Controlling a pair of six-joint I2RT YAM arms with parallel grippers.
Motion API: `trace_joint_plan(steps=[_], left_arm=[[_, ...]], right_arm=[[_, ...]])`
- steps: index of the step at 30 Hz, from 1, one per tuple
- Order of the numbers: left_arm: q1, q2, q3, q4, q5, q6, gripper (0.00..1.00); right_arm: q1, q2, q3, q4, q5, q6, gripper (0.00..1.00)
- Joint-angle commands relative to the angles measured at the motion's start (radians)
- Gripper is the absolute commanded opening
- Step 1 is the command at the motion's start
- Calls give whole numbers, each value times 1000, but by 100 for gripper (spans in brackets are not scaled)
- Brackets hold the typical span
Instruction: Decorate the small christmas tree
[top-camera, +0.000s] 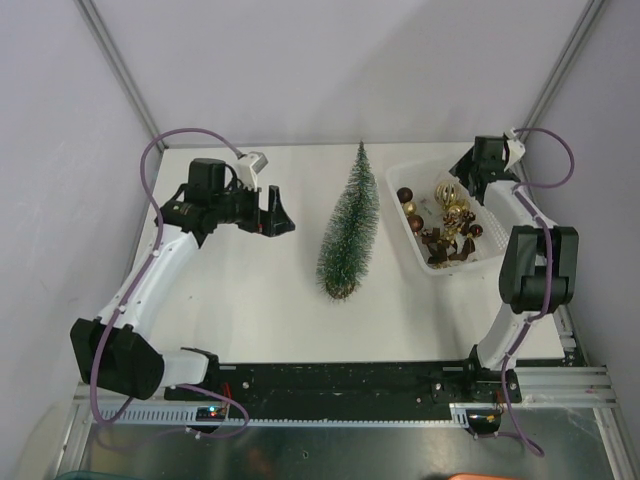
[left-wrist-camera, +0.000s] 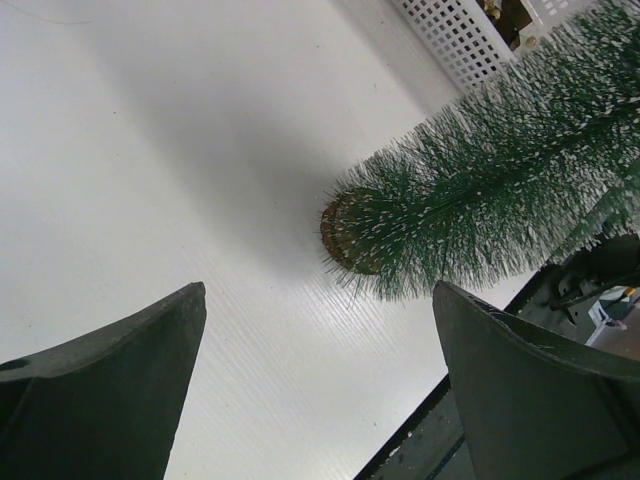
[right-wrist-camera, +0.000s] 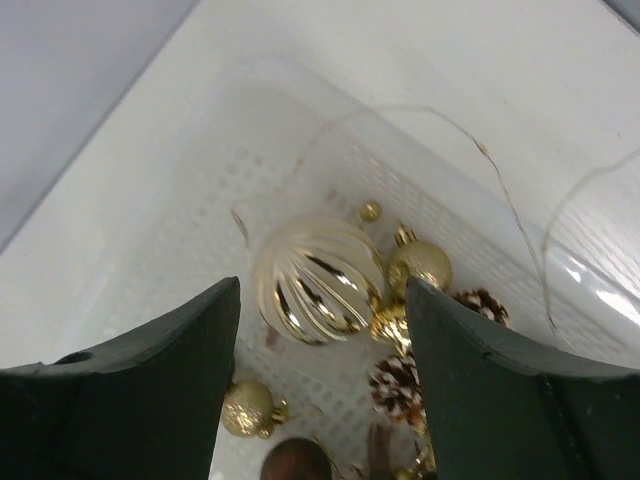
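The small christmas tree, dark green with frosted bristles, appears to stand on its brown base mid-table. My left gripper hovers to its left, jaws wide open and empty, with the tree a short way ahead of the fingertips. My right gripper hangs over the far end of the white basket. It is open, with a ribbed gold bauble lying just beyond the fingertips, not gripped.
The basket also holds a glittery gold bauble, a smaller gold one, frosted pinecones, a brown bauble and a thin wire. Grey walls stand on three sides. A black rail runs along the near edge.
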Motion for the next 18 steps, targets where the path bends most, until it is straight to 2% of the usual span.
trace_joint_plan(steps=[1,6,11,18], left_arm=[[6,17,12,13,0,29,100],[6,27,10,13,-1,35,100],[6,35,14,13,-2,43,100],[5,38,14,14,-5,53,100]], right_arm=[[-7,65,145,-7,41,24,71],[-18,140,265,-68,41,19,70],[-18,257,441,-234,51,43,66],[-19,267,424,-264,57,86,61]])
